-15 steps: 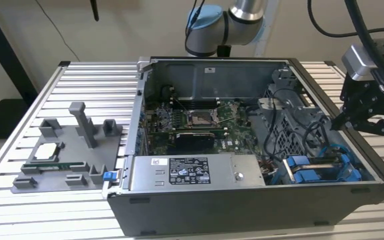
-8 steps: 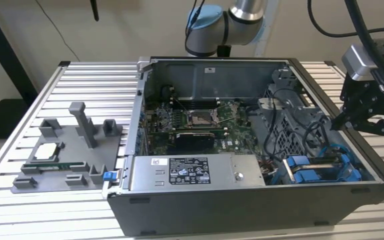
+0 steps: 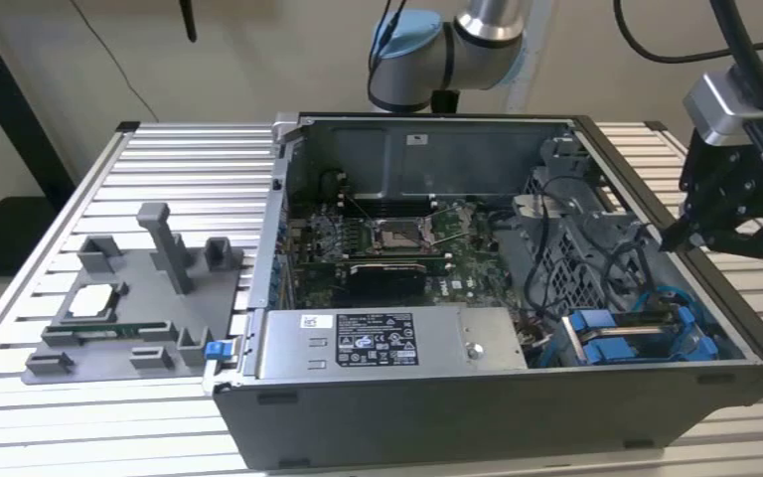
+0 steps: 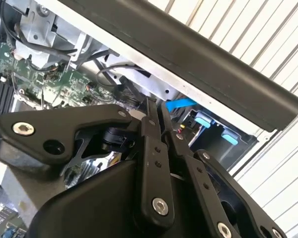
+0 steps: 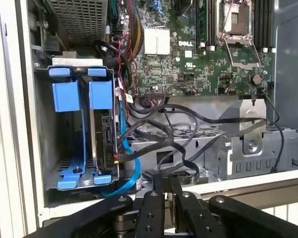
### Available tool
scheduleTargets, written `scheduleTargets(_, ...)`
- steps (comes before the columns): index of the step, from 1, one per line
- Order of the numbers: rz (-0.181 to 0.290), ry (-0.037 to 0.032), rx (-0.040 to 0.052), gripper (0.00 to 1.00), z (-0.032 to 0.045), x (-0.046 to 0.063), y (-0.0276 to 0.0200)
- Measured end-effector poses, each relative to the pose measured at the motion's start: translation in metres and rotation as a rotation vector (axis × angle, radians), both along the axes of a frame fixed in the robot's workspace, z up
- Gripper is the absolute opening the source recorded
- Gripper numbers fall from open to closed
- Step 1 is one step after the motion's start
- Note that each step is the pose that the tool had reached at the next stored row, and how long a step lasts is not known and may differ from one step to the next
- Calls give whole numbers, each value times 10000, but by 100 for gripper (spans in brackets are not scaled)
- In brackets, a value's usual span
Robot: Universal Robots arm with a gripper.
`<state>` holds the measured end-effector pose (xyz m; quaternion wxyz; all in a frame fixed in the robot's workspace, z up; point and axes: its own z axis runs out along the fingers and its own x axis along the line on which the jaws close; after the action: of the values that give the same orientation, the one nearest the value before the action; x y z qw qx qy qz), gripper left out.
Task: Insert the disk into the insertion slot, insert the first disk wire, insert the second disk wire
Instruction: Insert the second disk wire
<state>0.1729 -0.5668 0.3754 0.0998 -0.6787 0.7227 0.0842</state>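
The disk (image 5: 103,141) stands on edge in the insertion slot (image 5: 59,148), a dark grey bay with bright blue tabs (image 5: 67,94). A blue wire (image 5: 126,171) and a black wire (image 5: 139,139) reach the disk's exposed edge; I cannot tell how firmly they sit. In the exterior view the disk (image 3: 636,320) sits in the case's near corner on that view's right. My gripper (image 3: 706,234) hangs above and just outside the case wall there. Its fingers are shut with nothing between them in both wrist views (image 5: 166,196) (image 4: 158,106). It is apart from the disk.
The open computer case (image 3: 739,318) lies on a slatted table (image 3: 156,169). Inside are the motherboard (image 3: 381,238), loose black cables (image 5: 198,119) and a grey power-supply box (image 3: 375,343). A grey fixture tray (image 3: 130,308) with parts sits on the exterior view's left.
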Motion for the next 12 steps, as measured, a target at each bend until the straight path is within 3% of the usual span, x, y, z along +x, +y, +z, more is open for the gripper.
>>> scheduleTargets(8,11,1,-6,0,127,-205,0)
scheduleTargets(12,55,0,-131,0,154,-306,0)
